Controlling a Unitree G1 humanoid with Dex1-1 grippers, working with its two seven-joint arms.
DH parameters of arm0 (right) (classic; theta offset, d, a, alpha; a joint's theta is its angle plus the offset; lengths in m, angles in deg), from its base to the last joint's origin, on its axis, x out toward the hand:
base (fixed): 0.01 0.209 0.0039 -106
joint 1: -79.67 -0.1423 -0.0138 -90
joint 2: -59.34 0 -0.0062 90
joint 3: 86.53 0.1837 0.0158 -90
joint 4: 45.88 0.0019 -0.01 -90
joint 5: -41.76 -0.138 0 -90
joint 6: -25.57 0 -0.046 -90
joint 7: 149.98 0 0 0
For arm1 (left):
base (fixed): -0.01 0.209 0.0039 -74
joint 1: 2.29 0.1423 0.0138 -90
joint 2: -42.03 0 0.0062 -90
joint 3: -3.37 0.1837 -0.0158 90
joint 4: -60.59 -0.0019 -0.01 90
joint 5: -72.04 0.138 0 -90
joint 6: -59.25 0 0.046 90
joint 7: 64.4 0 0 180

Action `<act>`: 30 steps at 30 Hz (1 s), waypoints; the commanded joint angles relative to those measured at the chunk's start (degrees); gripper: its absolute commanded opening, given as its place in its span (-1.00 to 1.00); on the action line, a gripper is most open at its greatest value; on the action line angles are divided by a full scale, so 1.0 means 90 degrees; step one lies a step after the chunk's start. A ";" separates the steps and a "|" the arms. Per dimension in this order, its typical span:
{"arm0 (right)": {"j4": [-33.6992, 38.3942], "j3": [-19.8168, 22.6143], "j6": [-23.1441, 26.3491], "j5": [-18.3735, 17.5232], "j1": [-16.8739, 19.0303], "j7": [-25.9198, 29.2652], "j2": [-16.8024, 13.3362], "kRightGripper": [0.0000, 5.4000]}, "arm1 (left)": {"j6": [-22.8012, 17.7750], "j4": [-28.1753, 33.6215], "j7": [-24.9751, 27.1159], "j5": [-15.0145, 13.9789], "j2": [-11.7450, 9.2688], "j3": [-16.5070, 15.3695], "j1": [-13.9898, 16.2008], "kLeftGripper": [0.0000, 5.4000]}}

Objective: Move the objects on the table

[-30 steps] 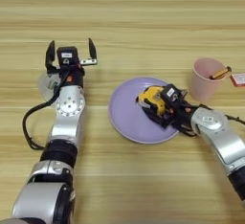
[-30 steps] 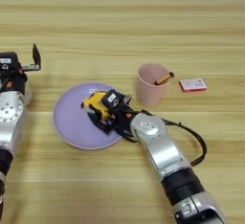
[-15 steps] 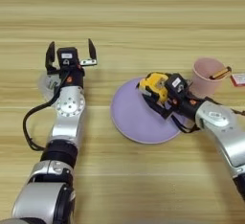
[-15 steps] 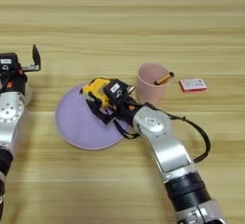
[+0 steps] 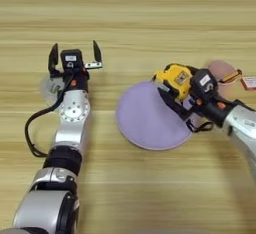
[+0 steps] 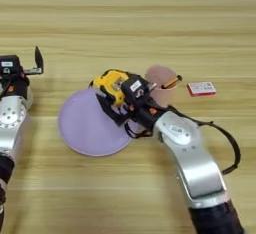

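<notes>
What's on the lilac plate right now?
The lilac plate shows only bare surface. The right gripper, shut on the yellow-and-black item, hangs over its far right rim and hides that edge.

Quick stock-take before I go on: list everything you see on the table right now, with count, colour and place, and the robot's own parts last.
Yellow-and-black blocky item: one, held in the right tool at the plate's far right edge.
Plate: one, lilac, round, centre of the table.
Cup: one, pale pink, upright, just right of the plate, behind the right tool.
Stick: one, orange-brown, leaning out of the cup.
Small flat packet: one, red and white, right of the cup.
Tape roll: one, clear, far left, partly hidden by the left arm.
Table: one, light wood, fills the view.
Left tool: fingers spread open, holding nothing, by the tape roll.
Right tool: closed on the yellow-and-black blocky item.
</notes>
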 commanded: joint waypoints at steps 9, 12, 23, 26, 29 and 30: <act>0.0856 0.1168 0.0190 -0.0726 0.1158 0.0029 -0.0599 0.62 | -0.0036 -0.0074 -0.0034 0.0091 0.0010 0.0019 -0.0105 1.00; 0.0837 0.1521 0.0164 -0.0863 0.1253 -0.0030 -0.0645 0.62 | -0.0033 -0.0089 -0.0031 0.0088 0.0006 0.0016 -0.0114 1.00; 0.0149 0.2298 -0.0233 -0.0725 0.1867 -0.0103 -0.0948 0.62 | -0.0049 -0.0143 -0.0001 0.0090 0.0006 0.0035 -0.0133 1.00; -0.0096 0.2453 -0.0236 -0.0692 0.1918 -0.0170 -0.0984 0.62 | -0.0049 -0.0156 0.0010 0.0087 0.0003 0.0037 -0.0140 1.00; -0.0561 0.2442 -0.0239 -0.0441 0.1947 -0.0312 -0.1068 0.62 | -0.0044 -0.0179 0.0014 0.0085 0.0003 0.0038 -0.0145 1.00; -0.0706 0.2422 -0.0230 -0.0349 0.1965 -0.0338 -0.1113 0.62 | -0.0045 -0.0182 0.0013 0.0086 0.0004 0.0039 -0.0146 1.00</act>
